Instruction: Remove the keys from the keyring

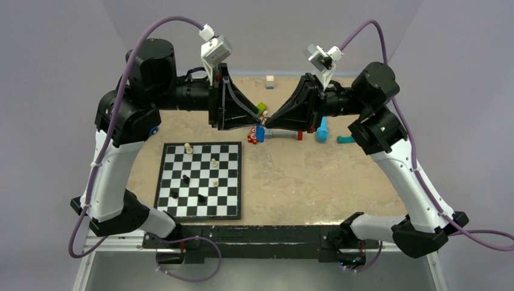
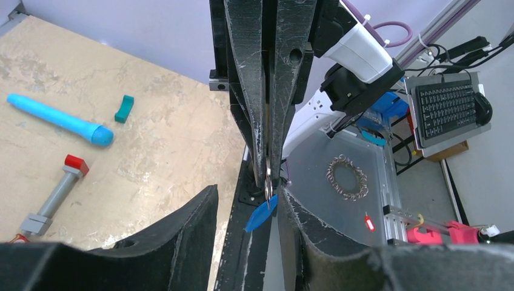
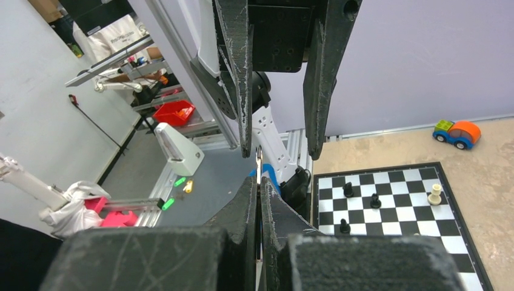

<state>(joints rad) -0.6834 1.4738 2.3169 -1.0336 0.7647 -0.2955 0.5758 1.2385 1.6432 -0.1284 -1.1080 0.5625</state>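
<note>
My right gripper (image 1: 270,119) is shut on a thin silvery metal piece (image 2: 267,176) held edge-on above the table; I cannot tell whether it is the ring or one of the keys. The keyring's blue tag (image 2: 262,213) hangs from that metal, just below the fingertips, and shows in the top view (image 1: 260,134). My left gripper (image 1: 257,120) is open, its two fingers either side of the tag; the right finger (image 2: 315,236) is close beside the tag. In the right wrist view my own gripper (image 3: 259,185) pinches the metal sliver (image 3: 259,160), with the left gripper's open fingers (image 3: 242,91) above.
A chessboard (image 1: 227,209) with several pieces lies front left. A light-blue cylinder (image 1: 322,129), a grey bar with a red end (image 2: 54,197), a teal block (image 1: 345,140), a toy car (image 3: 457,133) and a small beige cube (image 1: 270,82) lie at the back.
</note>
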